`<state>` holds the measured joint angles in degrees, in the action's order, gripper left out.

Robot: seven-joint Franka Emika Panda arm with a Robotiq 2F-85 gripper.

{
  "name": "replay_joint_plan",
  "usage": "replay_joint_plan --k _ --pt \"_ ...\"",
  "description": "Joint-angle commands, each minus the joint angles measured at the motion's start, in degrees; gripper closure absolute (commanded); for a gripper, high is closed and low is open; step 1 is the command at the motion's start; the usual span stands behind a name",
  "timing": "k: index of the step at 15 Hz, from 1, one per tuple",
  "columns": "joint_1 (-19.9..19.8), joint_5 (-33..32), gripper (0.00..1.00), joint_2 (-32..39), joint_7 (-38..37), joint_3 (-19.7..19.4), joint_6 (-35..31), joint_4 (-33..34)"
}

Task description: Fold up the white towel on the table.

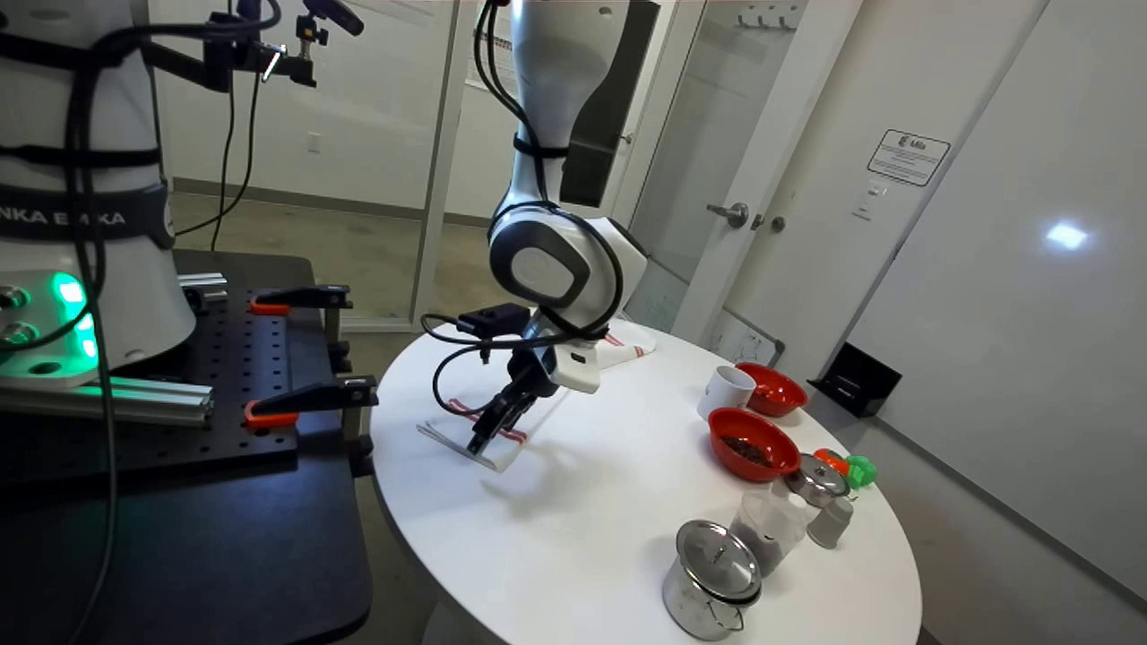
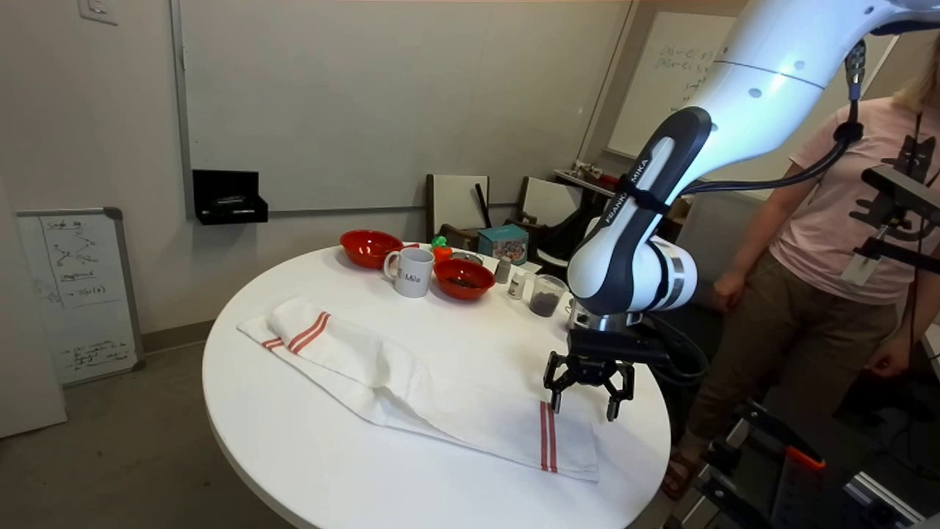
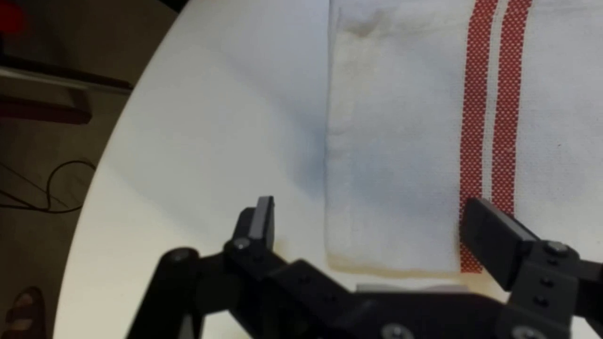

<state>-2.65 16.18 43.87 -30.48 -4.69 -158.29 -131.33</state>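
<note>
Wrist view crops towel (image 3: 400,141); contents (image 1: 745,451) of 1 red bowl (image 1: 757,426) unclear, perhaps granular.

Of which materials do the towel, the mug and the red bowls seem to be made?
Towel: matte woven fabric, likely cotton or linen; the wrist view shows its weave.
Mug: probably ceramic; smooth, opaque white walls suggest it, gloss unclear.
Red bowls: glossy, with bright highlights; perhaps plastic, but glazed ceramic is possible.

This looks like a robotics lab in an office-style room. A robot base (image 1: 139,287) sits over a perforated plate (image 1: 246,358) with clamps (image 1: 327,393), just beyond the edge of the table (image 1: 618,457); a whiteboard (image 2: 396,103) hangs on a wall (image 2: 128,139), a smaller board (image 2: 78,308) carries diagrams (image 2: 81,257), and the door (image 1: 717,134) is glazed.
</note>
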Motion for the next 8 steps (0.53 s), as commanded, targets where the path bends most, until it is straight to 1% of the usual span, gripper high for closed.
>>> replay_joint_plan --k 1,5,7,8 --pt "1.71 1.18 0.0 0.65 1.63 -0.5 -2.58 0.55" --pt "3.72 -0.42 0.0 1.53 3.0 -1.41 -6.49 0.69" --pt "3.47 -0.89 0.0 1.7 5.61 -0.93 -9.17 0.05" --pt "2.53 -0.73 0.0 1.67 7.27 -0.06 -10.31 -0.23"
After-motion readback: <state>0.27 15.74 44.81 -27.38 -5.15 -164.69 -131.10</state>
